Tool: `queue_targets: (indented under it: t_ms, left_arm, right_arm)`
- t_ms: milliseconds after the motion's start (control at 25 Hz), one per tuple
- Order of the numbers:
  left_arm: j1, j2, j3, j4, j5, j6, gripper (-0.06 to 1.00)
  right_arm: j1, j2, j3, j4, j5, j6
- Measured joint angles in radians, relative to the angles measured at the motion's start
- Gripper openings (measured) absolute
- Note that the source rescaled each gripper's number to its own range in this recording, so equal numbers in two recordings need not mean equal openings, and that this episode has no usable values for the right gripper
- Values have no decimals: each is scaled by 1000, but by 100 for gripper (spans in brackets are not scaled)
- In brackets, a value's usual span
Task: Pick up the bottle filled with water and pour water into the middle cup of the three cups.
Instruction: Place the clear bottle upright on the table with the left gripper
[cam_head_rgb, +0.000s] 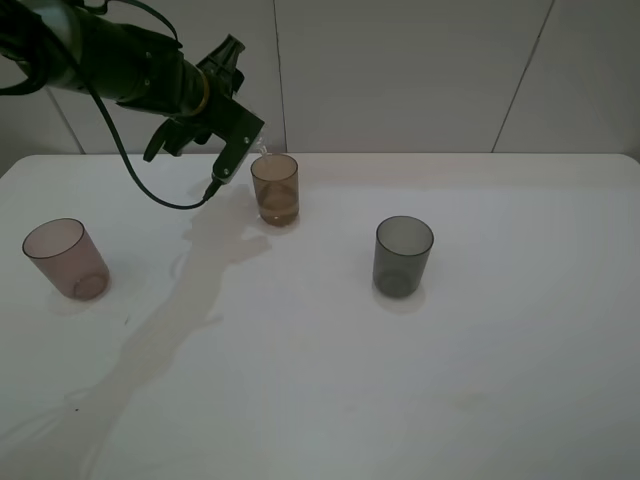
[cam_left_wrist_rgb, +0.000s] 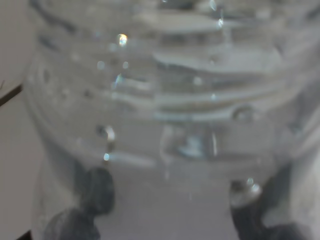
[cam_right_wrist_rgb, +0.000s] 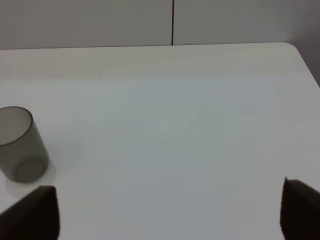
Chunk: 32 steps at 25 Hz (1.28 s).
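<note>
Cups stand well apart on a white desk (cam_head_rgb: 450, 380): a pink cup (cam_head_rgb: 66, 258) at the left, the orange cup (cam_head_rgb: 274, 190) in the middle and farther back, and a grey cup (cam_head_rgb: 403, 256) at the right. The left arm (cam_head_rgb: 110, 60) stretches in from the upper left corner, raised above the desk, with its wrist angled down toward the orange cup. The left fingers (cam_head_rgb: 235, 140) hang just beside that cup's rim, clenched on the bottle (cam_left_wrist_rgb: 170, 100). Its ribbed clear wall fills the left wrist view. In the high view the bottle is too clear to make out well. The right fingers (cam_right_wrist_rgb: 35, 210) are spread wide, grasping nothing, above the desk with the grey cup near.
</note>
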Motion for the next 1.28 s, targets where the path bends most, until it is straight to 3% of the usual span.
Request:
queue_targets:
  t_ms: [1280]
  left_arm:
    - [-25,0,0,143,-20,1,2]
  right_arm:
    - [0,0,0,0,0,0]
